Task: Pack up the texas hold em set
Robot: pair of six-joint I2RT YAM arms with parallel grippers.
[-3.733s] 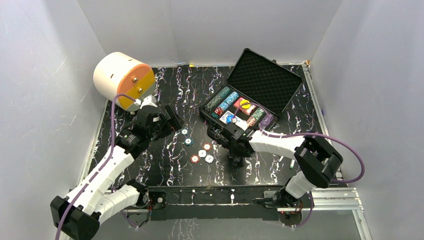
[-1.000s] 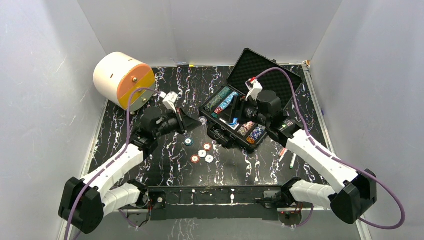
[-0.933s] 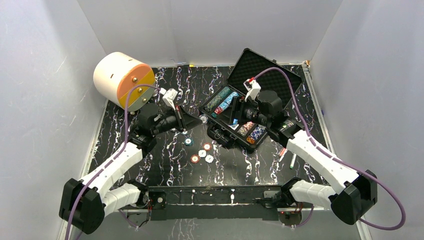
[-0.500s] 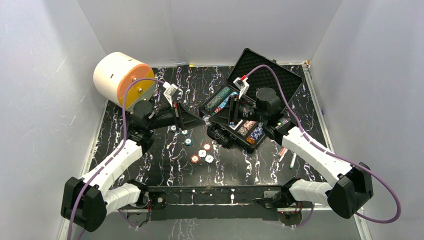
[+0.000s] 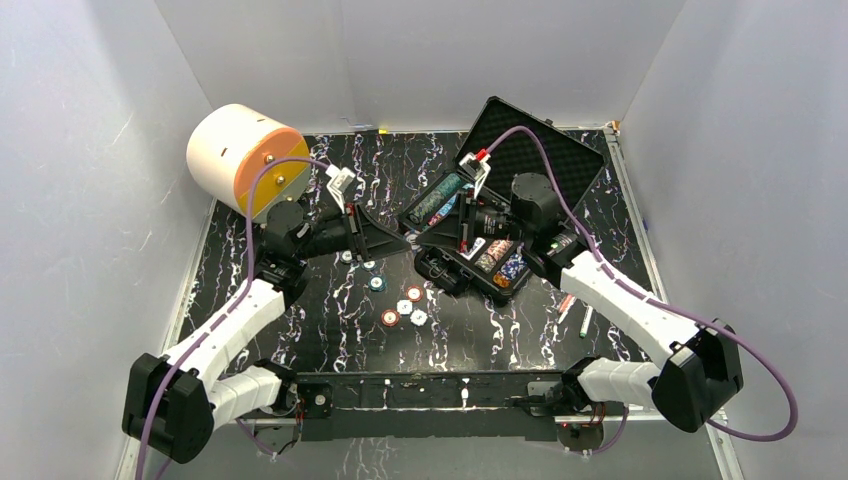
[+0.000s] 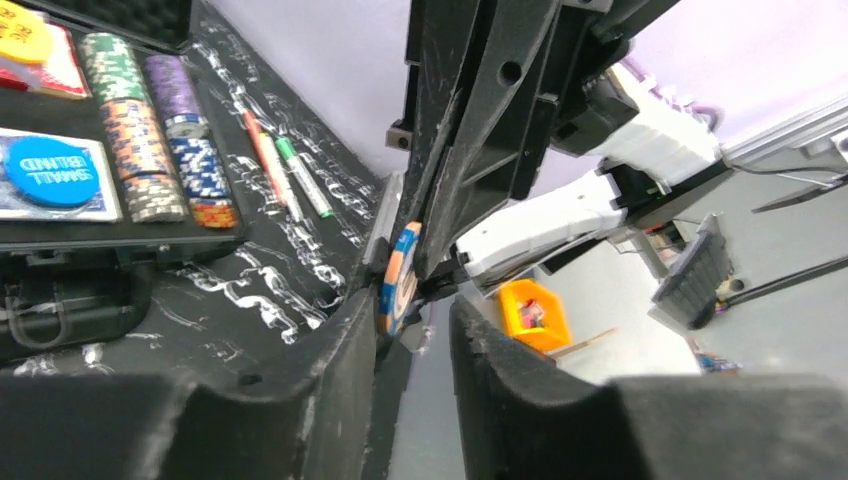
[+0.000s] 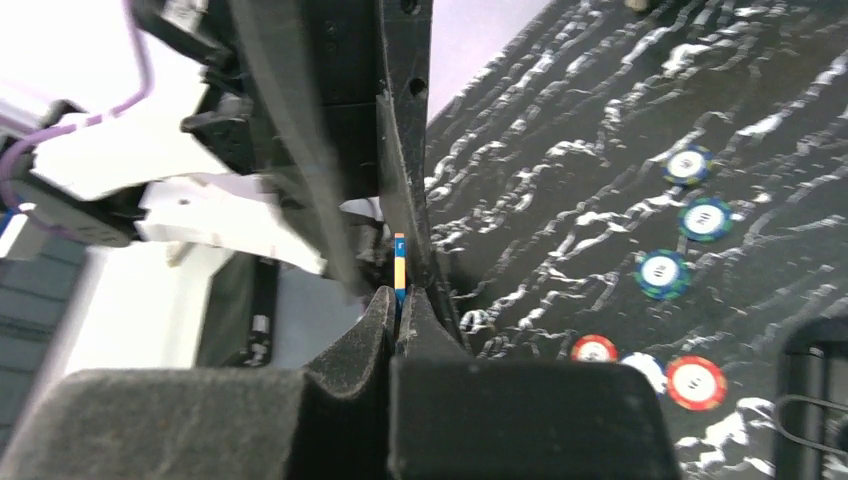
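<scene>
right gripper (image 7: 397,300): clamped tight on a blue-and-orange poker chip (image 7: 399,262), edge-on
left gripper (image 6: 415,312): we see its pads slightly apart, gap wider than that chip
case (image 5: 530,160): open at far right, chip rows inside
loose chips (image 5: 404,306): a handful, lying just left of the case

You can read one thing clearly: "SMALL BLIND" on the blue disc (image 6: 50,172), printed in white and upside down in the left wrist view, lying on a card deck in the case (image 6: 90,290). The yellow disc (image 6: 20,40) beside it carries print too small to make out. Markings on the loose chips (image 7: 696,382) and the edge-on blue-and-orange chip (image 6: 400,275) stay illegible.
</scene>
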